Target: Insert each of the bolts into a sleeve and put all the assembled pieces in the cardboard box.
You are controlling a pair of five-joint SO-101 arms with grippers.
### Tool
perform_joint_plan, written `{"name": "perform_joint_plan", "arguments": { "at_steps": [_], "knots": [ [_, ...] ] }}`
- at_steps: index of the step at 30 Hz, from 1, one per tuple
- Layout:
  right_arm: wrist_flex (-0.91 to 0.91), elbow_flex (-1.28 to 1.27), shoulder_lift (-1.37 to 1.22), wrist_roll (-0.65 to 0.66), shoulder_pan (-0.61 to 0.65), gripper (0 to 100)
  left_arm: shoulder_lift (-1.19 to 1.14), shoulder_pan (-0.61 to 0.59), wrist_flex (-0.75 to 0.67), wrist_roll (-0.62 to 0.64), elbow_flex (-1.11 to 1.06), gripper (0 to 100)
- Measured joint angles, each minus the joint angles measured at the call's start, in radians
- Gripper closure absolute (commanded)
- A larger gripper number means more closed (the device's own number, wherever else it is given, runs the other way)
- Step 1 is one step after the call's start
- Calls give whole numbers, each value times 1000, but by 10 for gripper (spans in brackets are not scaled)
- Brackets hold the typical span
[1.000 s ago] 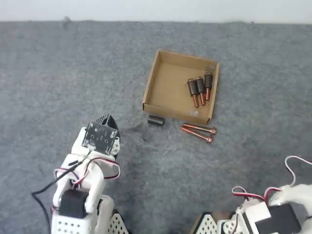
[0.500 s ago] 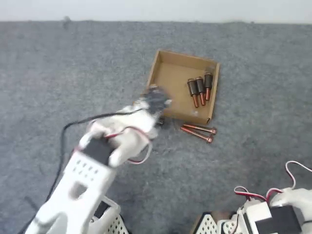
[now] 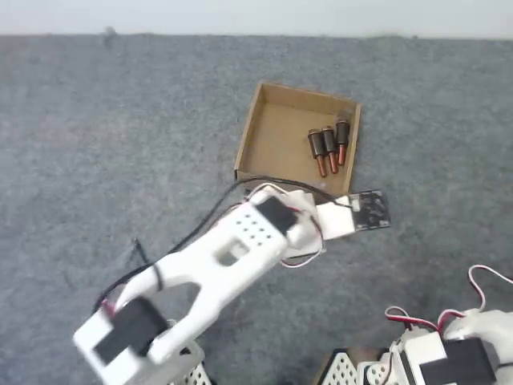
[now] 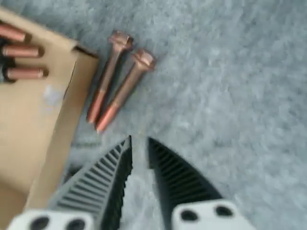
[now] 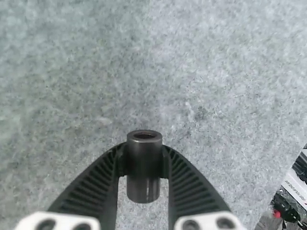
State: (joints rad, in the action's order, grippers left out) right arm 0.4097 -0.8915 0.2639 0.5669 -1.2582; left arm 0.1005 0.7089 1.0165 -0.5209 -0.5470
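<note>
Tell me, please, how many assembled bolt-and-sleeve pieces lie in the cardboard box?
3, side by side near one wall of the cardboard box: the left piece, the middle piece and the right piece, as the high view shows them. None seems hidden.

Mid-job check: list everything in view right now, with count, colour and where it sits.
Cardboard box: one, brown, on the carpet.
Assembled pieces: three, black sleeves on copper bolts, side by side inside the box.
Loose bolts: two, copper, side by side on the carpet just outside the box.
Sleeves: two, black, one upright in the right claw, one on the carpet just outside the box.
Carpet: grey, covers the table.
Left claw: slightly open, empty, over the carpet near the loose bolts.
Right claw: shut on a sleeve.
</note>
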Motion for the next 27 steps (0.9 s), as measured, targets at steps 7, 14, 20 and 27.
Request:
{"name": "perform_joint_plan", "arguments": {
  "at_steps": [7,14,20,27],
  "knots": [
    [0,0,0,0,0,991,-230,5,-78,-55,112,858],
    [-3,0,0,0,3,991,-420,6,-87,-121,298,858],
    [-3,0,0,0,5,991,-566,8,-86,-140,437,859],
    [-29,0,0,0,5,991,-654,29,54,-241,580,859]
  ]
}}
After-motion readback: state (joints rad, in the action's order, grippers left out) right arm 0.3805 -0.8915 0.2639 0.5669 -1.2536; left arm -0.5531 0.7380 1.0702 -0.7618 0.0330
